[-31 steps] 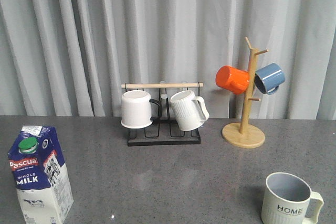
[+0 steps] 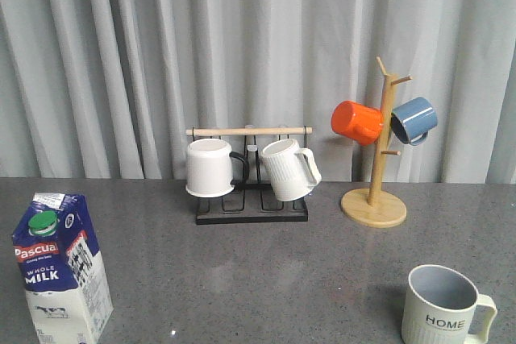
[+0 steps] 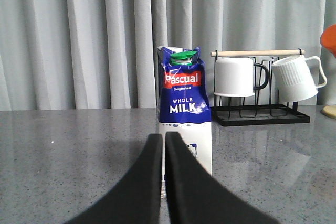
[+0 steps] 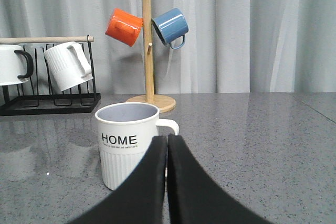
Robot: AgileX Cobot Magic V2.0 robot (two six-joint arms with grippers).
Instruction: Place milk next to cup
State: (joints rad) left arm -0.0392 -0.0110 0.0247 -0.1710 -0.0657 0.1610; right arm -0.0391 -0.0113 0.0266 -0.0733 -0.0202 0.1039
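Observation:
The blue and white milk carton with a green cap stands upright at the near left of the grey table. It also shows in the left wrist view, just beyond my left gripper, which is shut and empty. The cream ribbed HOME cup stands at the near right, handle to the right. It also shows in the right wrist view, just beyond my right gripper, which is shut and empty. Neither gripper shows in the front view.
A black rack with a wooden bar holds a plain white mug and a white ribbed mug at the back middle. A wooden mug tree with an orange mug and a blue mug stands back right. A grey curtain hangs behind.

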